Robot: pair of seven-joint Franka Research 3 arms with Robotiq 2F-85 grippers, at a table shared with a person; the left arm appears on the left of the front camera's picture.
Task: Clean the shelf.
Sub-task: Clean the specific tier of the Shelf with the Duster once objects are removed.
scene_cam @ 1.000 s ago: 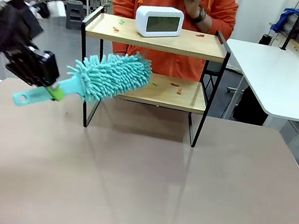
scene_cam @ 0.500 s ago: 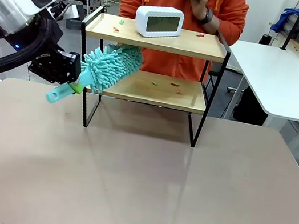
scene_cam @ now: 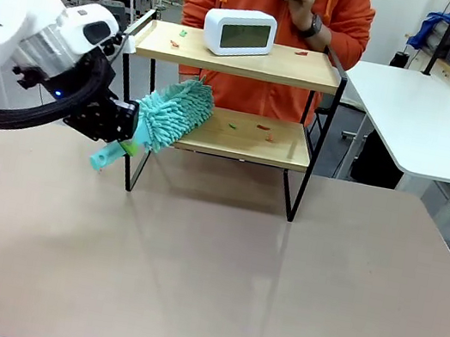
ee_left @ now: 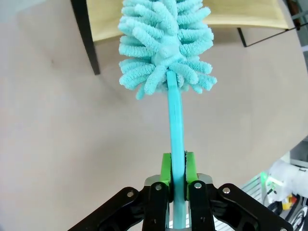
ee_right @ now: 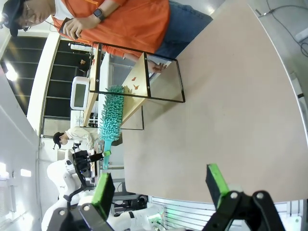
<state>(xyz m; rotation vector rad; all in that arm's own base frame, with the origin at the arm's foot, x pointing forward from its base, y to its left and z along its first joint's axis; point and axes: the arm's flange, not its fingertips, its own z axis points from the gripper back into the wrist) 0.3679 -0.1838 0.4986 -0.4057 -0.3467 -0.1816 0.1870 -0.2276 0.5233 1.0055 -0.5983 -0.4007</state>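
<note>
The left gripper (scene_cam: 129, 145) and its arm now sit closer to the shelf (scene_cam: 312, 70), just beside its front left leg. The teal duster (scene_cam: 174, 111) has swung its head from in front of the frame to between the two boards. The person (scene_cam: 338, 23) has shifted slightly toward picture right.

bright and even, lit from overhead; soft shadow under the shelf (scene_cam: 236, 55) on the desk (scene_cam: 212, 289), faint sheen there. crisp in the front view; bowed at the edges in both wrist views (blown-out lamps in the right one).
</note>
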